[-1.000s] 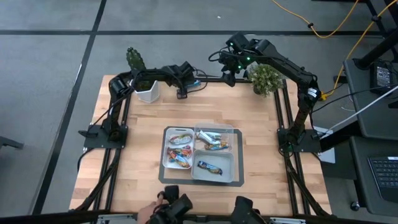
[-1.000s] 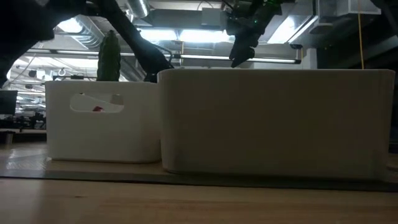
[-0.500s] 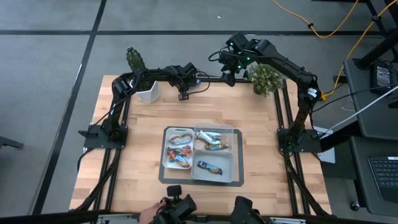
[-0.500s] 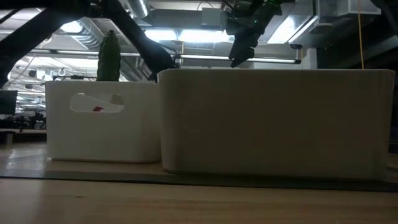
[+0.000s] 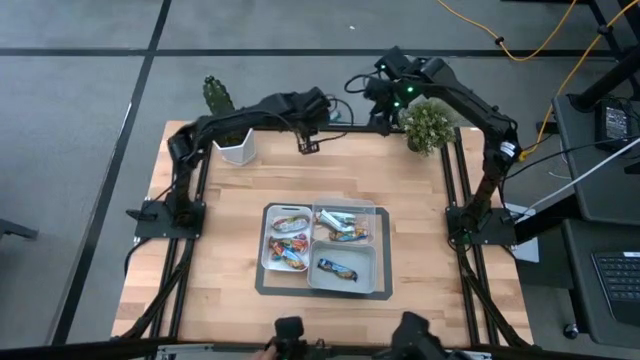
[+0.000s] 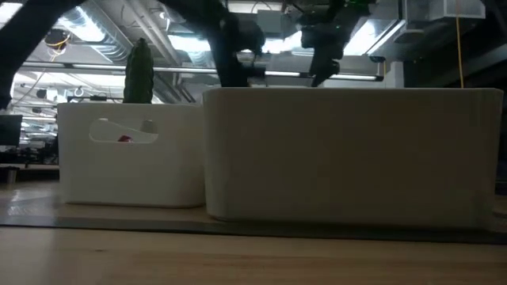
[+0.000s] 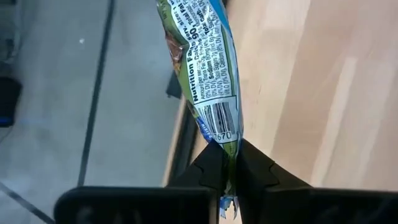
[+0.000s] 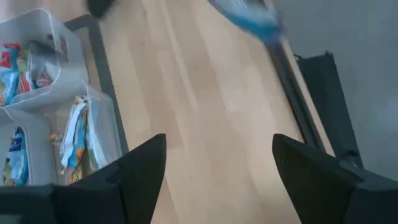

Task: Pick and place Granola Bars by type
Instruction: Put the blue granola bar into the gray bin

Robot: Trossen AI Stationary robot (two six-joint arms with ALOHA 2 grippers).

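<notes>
Up by the far edge of the light wooden table (image 5: pixel 230 220), the left gripper (image 5: pixel 309 146) is clamped tight on one end of a green-and-blue foil-wrapped granola bar (image 7: pixel 204 68), the wrapper pinched right between its dark fingers (image 7: pixel 210 168) with the barcode and nutrition print facing the wrist camera. Across from it, near the leafy potted plant (image 5: pixel 428 124) at the far right corner, the right gripper (image 5: pixel 381 92) hangs with its two fingers (image 8: pixel 140 168) spread wide apart, nothing between them. Down in the middle of the table sits the white divided tray (image 5: pixel 372 290), with the other shiny wrapped bars (image 5: pixel 336 268) lying sorted in its compartments. A cactus in a white pot (image 5: pixel 232 148) stands at the far left corner.
</notes>
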